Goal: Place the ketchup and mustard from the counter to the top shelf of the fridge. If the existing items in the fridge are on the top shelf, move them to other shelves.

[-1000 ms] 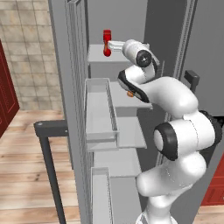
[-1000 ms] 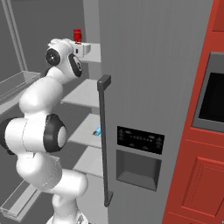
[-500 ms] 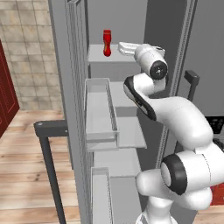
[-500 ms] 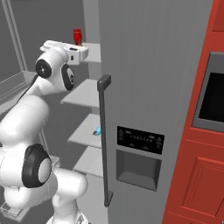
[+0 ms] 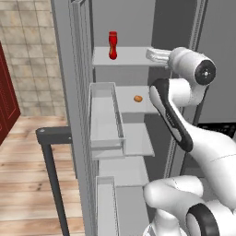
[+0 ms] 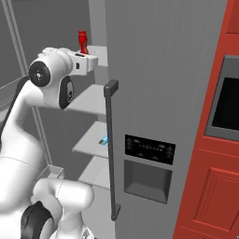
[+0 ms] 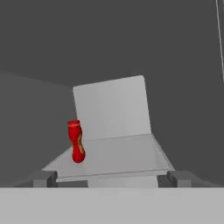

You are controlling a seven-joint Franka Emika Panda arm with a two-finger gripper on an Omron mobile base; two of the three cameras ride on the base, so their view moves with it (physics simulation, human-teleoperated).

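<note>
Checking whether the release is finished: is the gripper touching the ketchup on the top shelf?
Apart. In the hand view the ketchup stands alone on the top shelf, well clear of the open gripper; the left base view shows bare shelf between them.

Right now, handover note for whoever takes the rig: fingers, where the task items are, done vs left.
Fingers: gripper open and empty, level with the top shelf of the fridge, apart from the bottle.
Ketchup: upright on the top shelf, near its left side in the left base view.
Existing items: orange-brown lump on the second shelf down; light blue and white thing on a lower shelf. Neither is on the top shelf.
Done: ketchup placed.
Left: the mustard, not seen on any fridge shelf visible here; fetch it and set it on the top shelf.
</note>
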